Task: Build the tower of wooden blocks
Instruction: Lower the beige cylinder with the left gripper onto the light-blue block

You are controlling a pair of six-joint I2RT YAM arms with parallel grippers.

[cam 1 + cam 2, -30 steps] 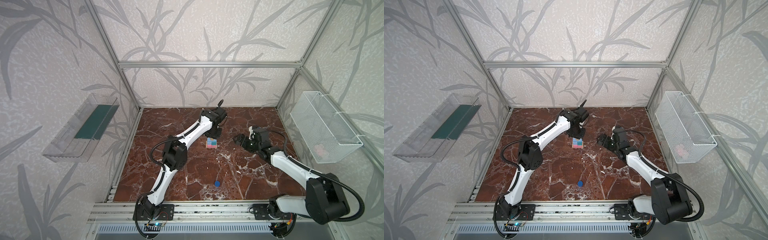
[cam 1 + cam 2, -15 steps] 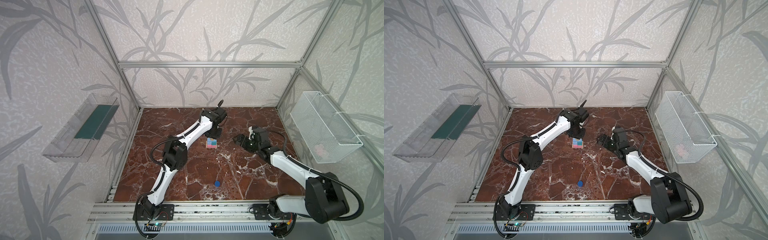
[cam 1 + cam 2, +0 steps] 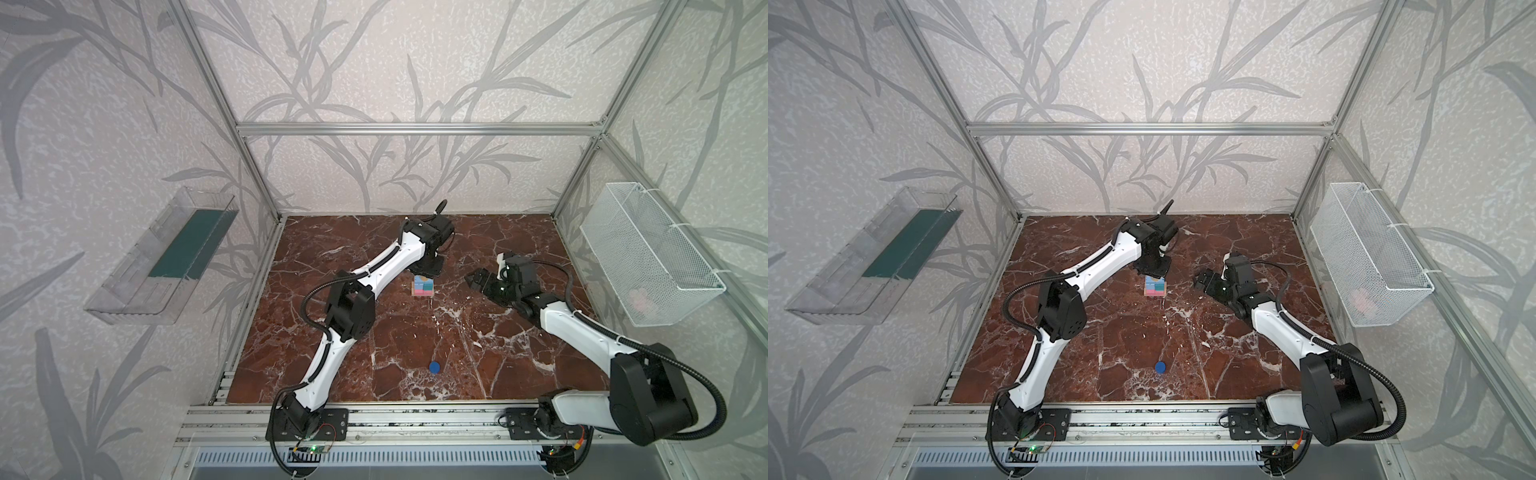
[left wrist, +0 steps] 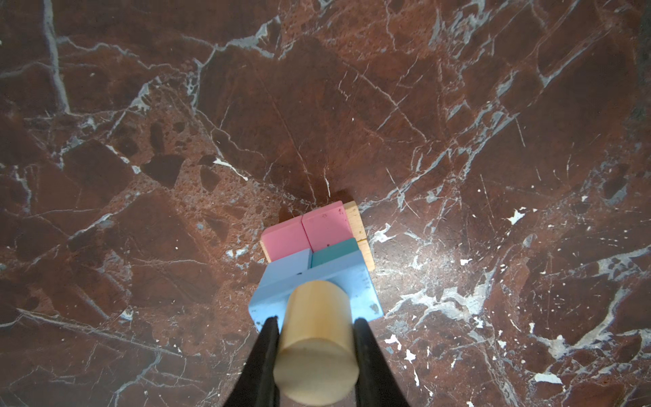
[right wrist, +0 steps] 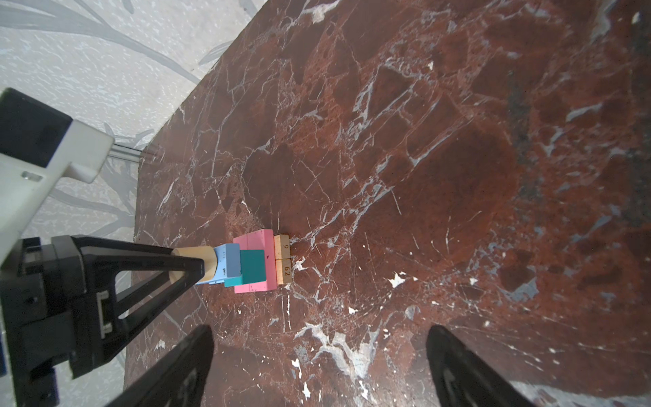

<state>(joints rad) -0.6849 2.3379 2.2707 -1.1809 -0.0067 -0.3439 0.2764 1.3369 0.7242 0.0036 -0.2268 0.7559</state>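
While the left gripper (image 4: 315,321) stood directly over the tower (image 3: 423,286), its black fingers (image 4: 266,356) were clenched on opposite sides of the tan cylinder (image 4: 317,345), drawn in to the cylinder's width with no gap showing. The cylinder was held upright, gripped high on its curved wall. Judged reason: this leaves the flat lower end free to meet the flat top of the light blue block (image 4: 355,285). In the right wrist view that end appeared to touch the block; whether its weight was fully down could not be told. The tower stood toward the rear middle of the marble tabletop (image 3: 498,353): tan bars (image 5: 283,259) lowest and side by side, pink bars (image 4: 306,229) on them, teal cube (image 4: 334,253) and light blue pieces above. Broad pieces low would give the narrow top a steady footing. The dark blue cylinder (image 3: 434,366) lay alone near the front edge, well apart from the stack, judged the last piece to go on. The right gripper (image 5: 319,329) hung to the right of the tower, apart from it, fingers spread wide and empty, touching nothing; judged parked clear so as not to nudge the stack.
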